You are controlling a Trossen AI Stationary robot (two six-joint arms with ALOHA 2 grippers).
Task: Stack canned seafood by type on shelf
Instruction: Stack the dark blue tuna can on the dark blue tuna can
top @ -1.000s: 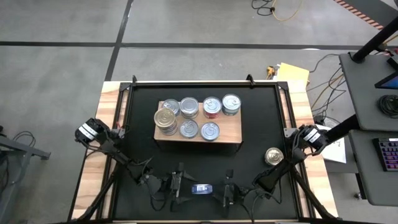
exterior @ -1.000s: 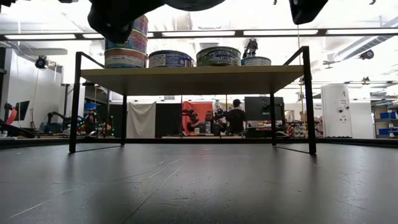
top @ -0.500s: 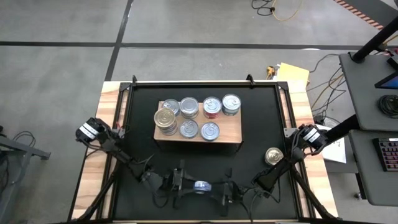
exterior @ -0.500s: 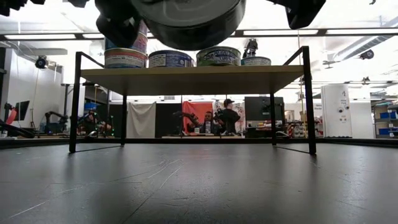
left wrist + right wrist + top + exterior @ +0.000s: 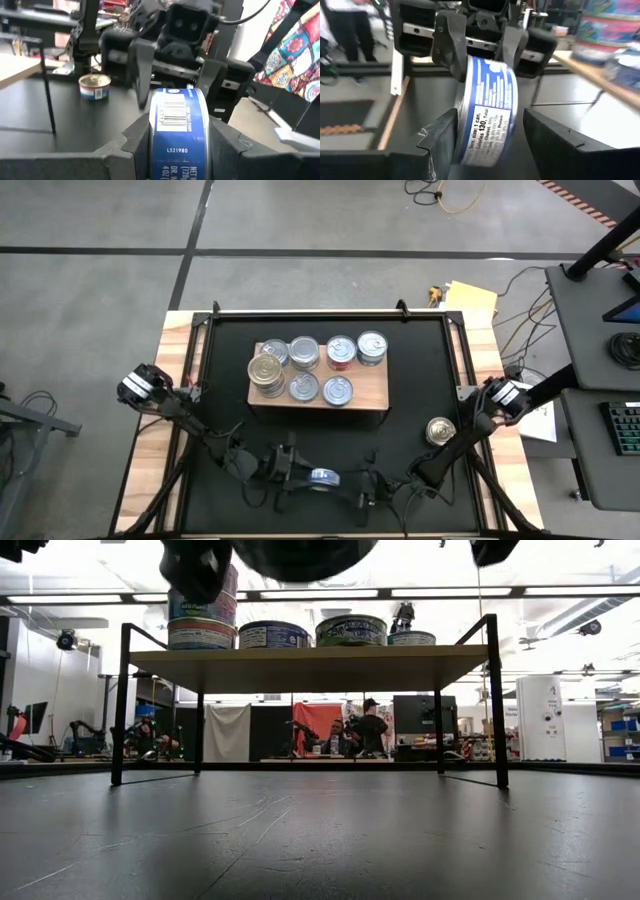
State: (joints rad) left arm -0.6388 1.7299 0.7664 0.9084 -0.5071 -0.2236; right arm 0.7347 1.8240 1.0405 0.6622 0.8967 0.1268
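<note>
High view: the short round blue-labelled tin (image 5: 322, 478) hangs between the left gripper (image 5: 300, 477) and right gripper (image 5: 352, 487), apparently a handover, well short of the light-wood shelf (image 5: 365, 393)

Left wrist view: the left gripper (image 5: 177, 140) clamps the tin (image 5: 177, 127) edge-on

Right wrist view: the right gripper (image 5: 490, 135) stands spread, its fingers (image 5: 440, 132) beside the tin (image 5: 487, 115), perhaps freeing it for stacking

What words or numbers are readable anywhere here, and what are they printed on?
"L521980", left wrist view: blue-labelled round metal tin clamped in the left pincer.
"130", right wrist view: same tin; surrounding print blurred.
Labels on the shelf's stacked tins: too small to read.
</note>
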